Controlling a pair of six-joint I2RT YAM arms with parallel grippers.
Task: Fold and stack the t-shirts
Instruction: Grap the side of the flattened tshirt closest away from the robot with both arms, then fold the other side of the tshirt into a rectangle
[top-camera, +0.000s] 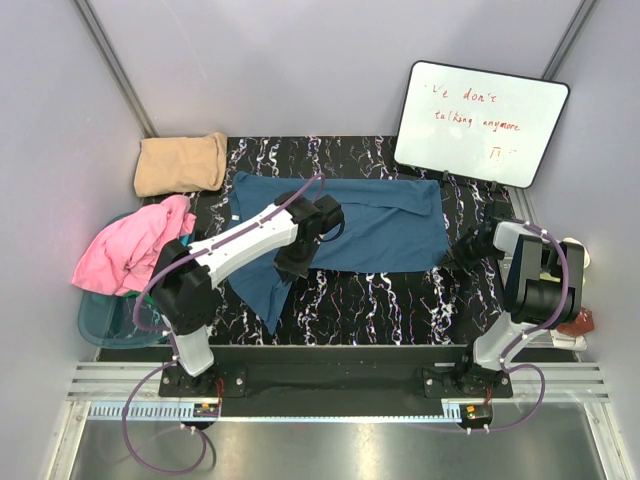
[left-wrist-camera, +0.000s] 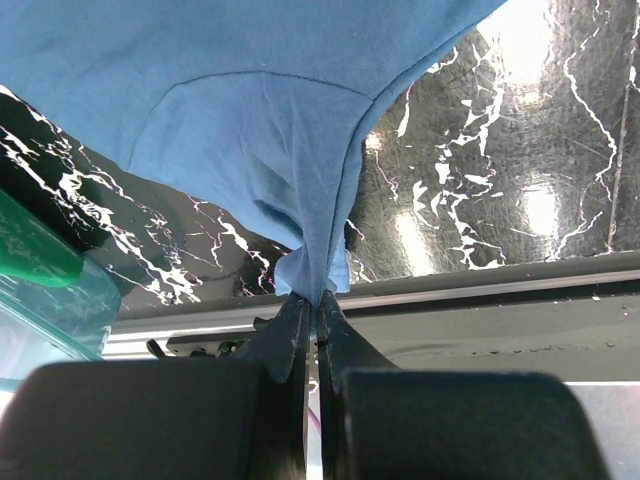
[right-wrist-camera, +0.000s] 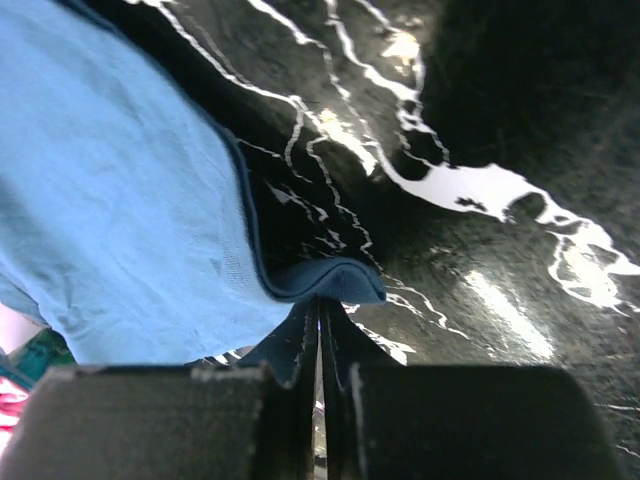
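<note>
While it lies spread across the middle of the black marbled surface (top-camera: 380, 300), the dark blue t-shirt (top-camera: 370, 225) is pinched at two places. The left claw (left-wrist-camera: 315, 312) is clenched on a fold of cloth at the shirt's near left part, pulling it up into a peak. The right claw (right-wrist-camera: 320, 308) is clamped on the hem at the shirt's right edge. A tan t-shirt (top-camera: 182, 163) sits folded at the far left corner. A pink t-shirt (top-camera: 130, 250) is heaped over a teal basket (top-camera: 100, 322) at the left. A whiteboard (top-camera: 480, 120) leans at the far right.
</note>
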